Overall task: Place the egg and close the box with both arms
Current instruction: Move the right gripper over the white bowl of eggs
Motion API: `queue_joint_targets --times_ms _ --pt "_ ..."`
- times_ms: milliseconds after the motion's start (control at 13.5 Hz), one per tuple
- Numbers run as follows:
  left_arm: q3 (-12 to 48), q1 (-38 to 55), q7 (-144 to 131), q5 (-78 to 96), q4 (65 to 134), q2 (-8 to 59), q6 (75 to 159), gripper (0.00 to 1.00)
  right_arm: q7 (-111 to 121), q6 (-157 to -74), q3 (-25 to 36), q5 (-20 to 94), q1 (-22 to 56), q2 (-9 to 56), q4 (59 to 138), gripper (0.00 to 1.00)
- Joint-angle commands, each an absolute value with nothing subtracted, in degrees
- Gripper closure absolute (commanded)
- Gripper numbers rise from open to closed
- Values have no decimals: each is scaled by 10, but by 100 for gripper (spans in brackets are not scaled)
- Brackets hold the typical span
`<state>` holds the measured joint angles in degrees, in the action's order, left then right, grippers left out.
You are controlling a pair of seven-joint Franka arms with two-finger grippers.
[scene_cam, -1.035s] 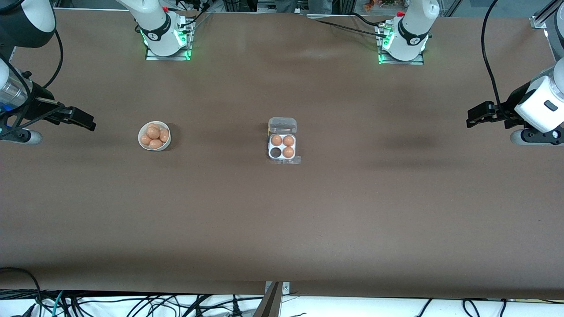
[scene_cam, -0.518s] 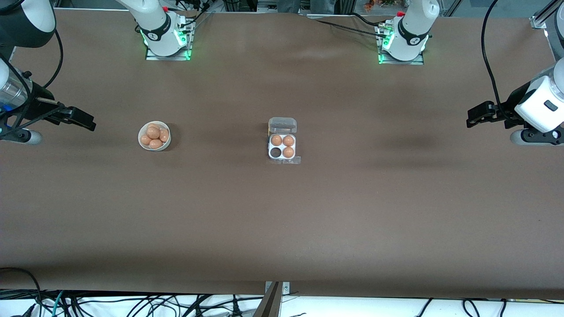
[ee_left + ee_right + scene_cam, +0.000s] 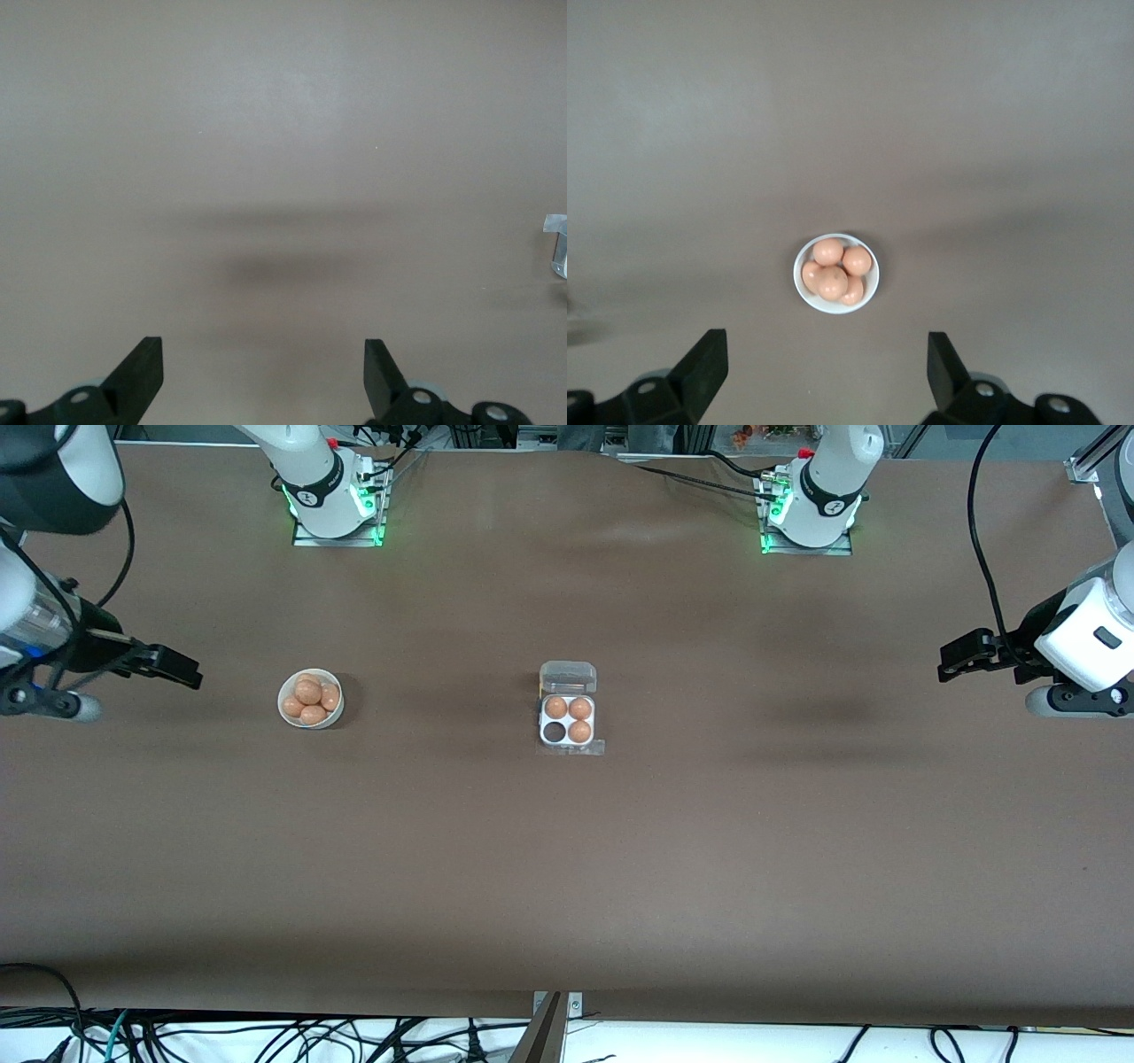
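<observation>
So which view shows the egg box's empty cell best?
The front view: the box lies open, three eggs in it and one dark empty cell. The left wrist view catches only the box's edge; the right wrist view shows only the bowl of eggs.

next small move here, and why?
Probably bring the right gripper in over the bowl and down onto one egg. It is open, empty and already faces the bowl, as the right wrist view shows. The box lies open with three cells filled and one cell empty. The left gripper waits open at its end of the table.
</observation>
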<state>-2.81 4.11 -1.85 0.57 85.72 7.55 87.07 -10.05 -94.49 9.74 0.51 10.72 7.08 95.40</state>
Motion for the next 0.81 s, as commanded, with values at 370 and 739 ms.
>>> queue_joint_targets --times_ms 370,739 --pt "-29 44 -23 14 842 83 867 0 -57 -1117 69 10 107 27 1169 0" --pt "-29 44 -23 15 842 85 867 0 -14 -1285 66 8 108 4 1330 0"
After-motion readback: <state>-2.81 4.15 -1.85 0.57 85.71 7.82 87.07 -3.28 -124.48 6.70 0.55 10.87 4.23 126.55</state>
